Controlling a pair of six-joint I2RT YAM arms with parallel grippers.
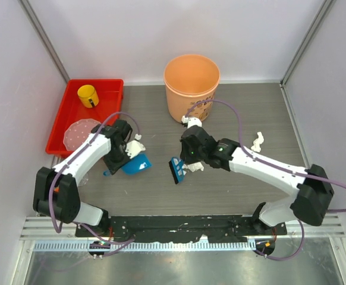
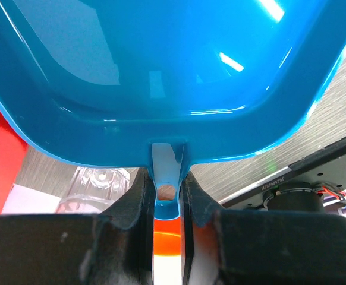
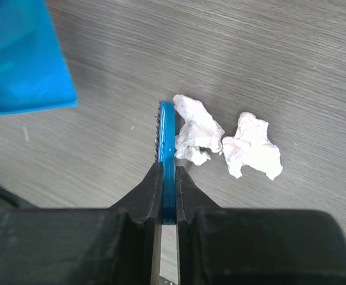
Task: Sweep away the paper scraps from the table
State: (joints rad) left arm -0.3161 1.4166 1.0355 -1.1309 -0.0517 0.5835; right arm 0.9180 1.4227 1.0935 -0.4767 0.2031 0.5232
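My left gripper (image 1: 119, 161) is shut on the handle of the blue dustpan (image 1: 138, 164), which is held just above the table (image 1: 232, 190) left of centre. In the left wrist view the dustpan (image 2: 161, 71) fills the frame, and the gripper (image 2: 167, 199) clamps its handle. My right gripper (image 1: 186, 159) is shut on a small blue brush (image 1: 176, 170). In the right wrist view the gripper (image 3: 168, 178) holds the brush (image 3: 167, 139) edge-on, with two paper scraps (image 3: 198, 129) (image 3: 253, 147) just right of it. Other scraps lie at the right (image 1: 257, 141).
An orange bucket (image 1: 191, 83) stands at the back centre. A red tray (image 1: 104, 104) at the back left holds a yellow cup (image 1: 88, 95) and a pink disc (image 1: 81, 133). Pale walls close in the table's sides.
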